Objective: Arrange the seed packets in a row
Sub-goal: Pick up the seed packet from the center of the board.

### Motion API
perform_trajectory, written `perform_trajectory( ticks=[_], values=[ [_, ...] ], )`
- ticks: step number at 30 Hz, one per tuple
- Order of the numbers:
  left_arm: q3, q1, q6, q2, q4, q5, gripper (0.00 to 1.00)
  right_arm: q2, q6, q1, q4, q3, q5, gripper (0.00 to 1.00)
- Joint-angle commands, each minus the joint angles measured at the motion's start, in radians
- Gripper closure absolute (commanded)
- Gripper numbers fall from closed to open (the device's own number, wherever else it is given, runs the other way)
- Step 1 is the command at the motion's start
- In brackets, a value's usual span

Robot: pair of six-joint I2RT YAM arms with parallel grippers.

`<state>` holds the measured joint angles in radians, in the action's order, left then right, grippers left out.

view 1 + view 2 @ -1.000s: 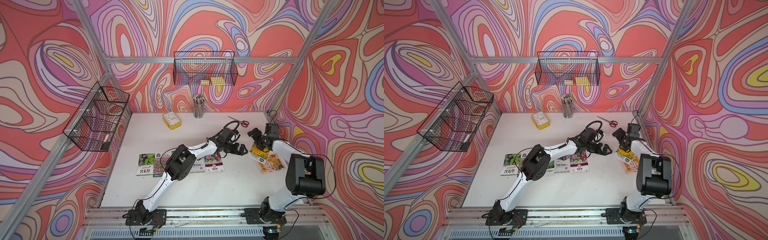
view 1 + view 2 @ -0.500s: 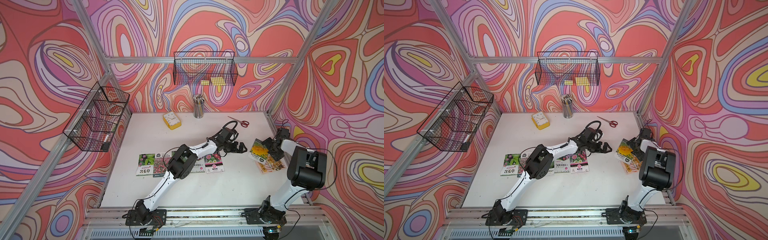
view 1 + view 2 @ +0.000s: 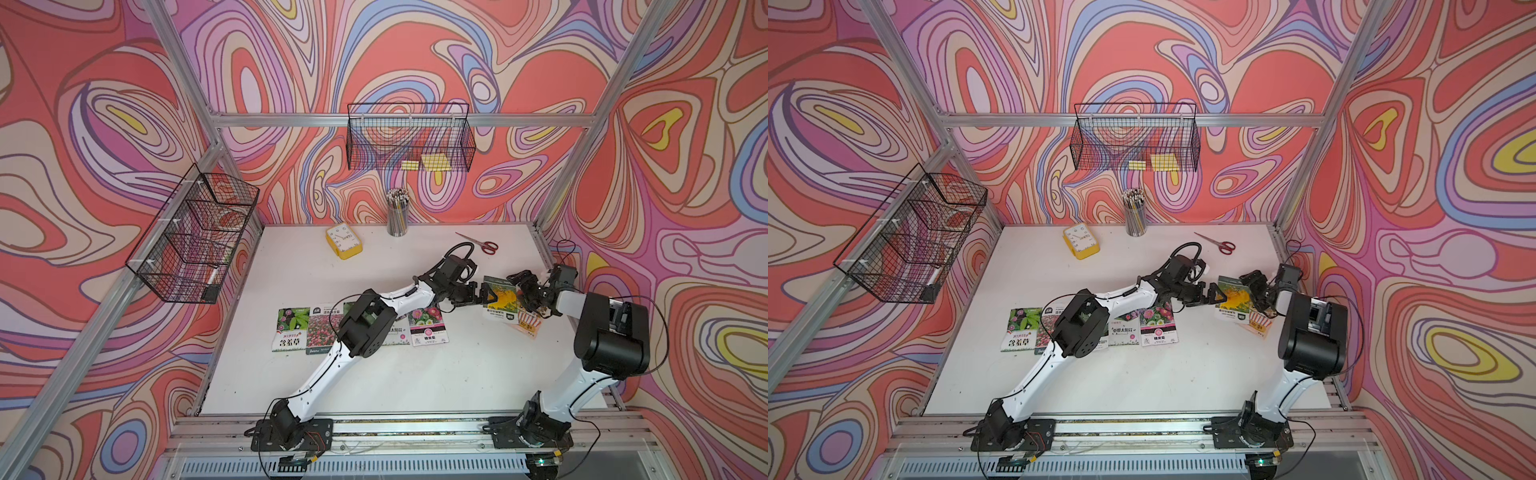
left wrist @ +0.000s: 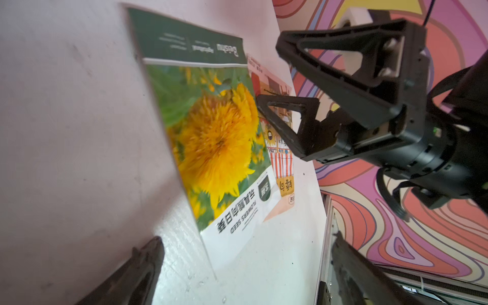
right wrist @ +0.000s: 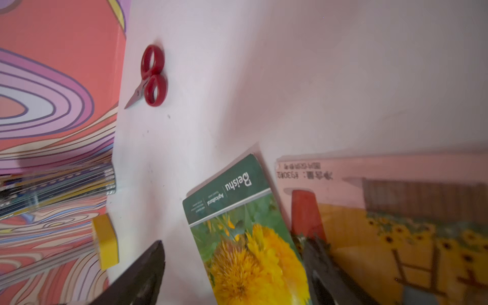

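Black left pincer (image 4: 247, 240) is fully spread and holds nothing, just beside the sunflower seed packet (image 3: 500, 299). My right pincer (image 5: 235, 244) stands parted astride that packet; I cannot tell whether it touches. An orange packet (image 3: 528, 323) lies partly beneath. The other packets (image 3: 428, 326) lie side by side on the white surface (image 3: 415, 374).
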<state>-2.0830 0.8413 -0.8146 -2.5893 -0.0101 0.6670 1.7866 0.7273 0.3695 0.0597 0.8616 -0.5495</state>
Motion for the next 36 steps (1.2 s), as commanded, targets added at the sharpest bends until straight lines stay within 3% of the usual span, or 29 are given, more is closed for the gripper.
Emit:
perform_trajectory(
  ticks=[1, 7, 11, 16, 21, 25, 30, 36],
  values=[
    [-0.009, -0.005, -0.048, -0.052, -0.005, 0.023, 0.01, 0.049, 0.078, -0.026, -0.040, -0.109, -0.152, 0.22],
    [-0.015, -0.004, -0.078, -0.065, 0.019, 0.038, 0.05, 0.010, 0.092, -0.043, 0.010, -0.158, -0.211, 0.30],
    [-0.014, -0.005, -0.084, -0.067, 0.021, 0.042, 0.07, -0.009, 0.103, -0.044, 0.038, -0.183, -0.228, 0.50],
    [-0.005, -0.008, -0.080, -0.057, 0.015, 0.037, 0.07, -0.073, 0.089, -0.044, 0.026, -0.197, -0.195, 0.62],
    [0.012, -0.027, -0.086, -0.020, -0.003, 0.061, 0.08, -0.130, 0.046, -0.043, -0.025, -0.181, -0.121, 1.00],
    [0.168, -0.041, -0.096, 0.136, 0.002, 0.059, 0.08, -0.182, 0.044, -0.046, -0.023, -0.176, -0.079, 1.00],
    [0.460, -0.040, -0.163, 0.371, 0.082, -0.019, 0.01, -0.308, 0.145, -0.070, 0.122, -0.220, -0.020, 1.00],
    [0.799, -0.032, -0.500, 0.480, 0.636, -0.089, 0.01, -0.472, 0.200, -0.218, 0.172, -0.234, 0.164, 1.00]
  ],
)
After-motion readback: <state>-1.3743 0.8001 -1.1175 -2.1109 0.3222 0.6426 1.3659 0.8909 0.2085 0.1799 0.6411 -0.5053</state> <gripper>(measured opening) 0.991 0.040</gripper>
